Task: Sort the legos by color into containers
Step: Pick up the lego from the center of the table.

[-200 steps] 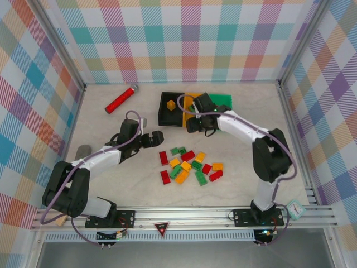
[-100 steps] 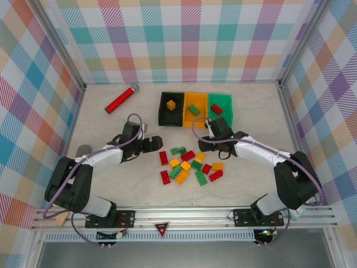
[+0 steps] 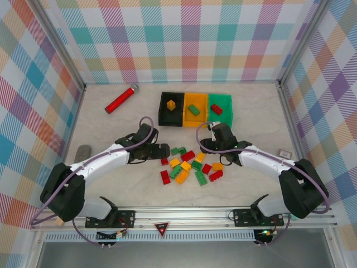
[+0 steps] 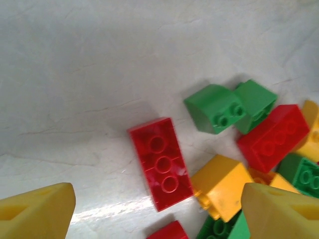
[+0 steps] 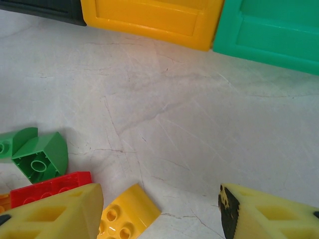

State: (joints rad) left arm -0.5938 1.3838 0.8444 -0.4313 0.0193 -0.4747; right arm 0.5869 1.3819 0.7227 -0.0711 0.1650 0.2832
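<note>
Desk: a pale marbled top with plaid walls on three sides.
Bins: three open bins joined in a row, close to the far edge of the desk and about midway along it. The black bin is on the left, the orange bin in the middle and the green bin on the right.
Bin contents: a yellow brick lies in the black bin, a green brick in the orange bin and a red brick in the green bin.
Loose bricks: a pile of bricks in red, green and yellow-orange lies in the middle of the desk, between the bins and the near edge. Some touch and some lie just beside each other.
Left end effector: the left end effector sits at the left side of the pile, its yellow fingers wide apart and holding nothing.
Under the left fingers: a long red brick lies flat on the desk, studs down, in the gap ahead of them. A yellow-orange block touches its right side.
Right end effector: the right end effector is between the bins and the far right part of the pile. Its jaws are parted and hold nothing.
Under the right fingers: a curved yellow brick lies on the desk just beside one finger. The front walls of the bins stand ahead.
Red cylinder: the red cylinder with a silver end lies toward the far left corner, left of the bins and apart from them.
Grey object: a small grey object lies by the left edge. What it is I cannot tell.
</note>
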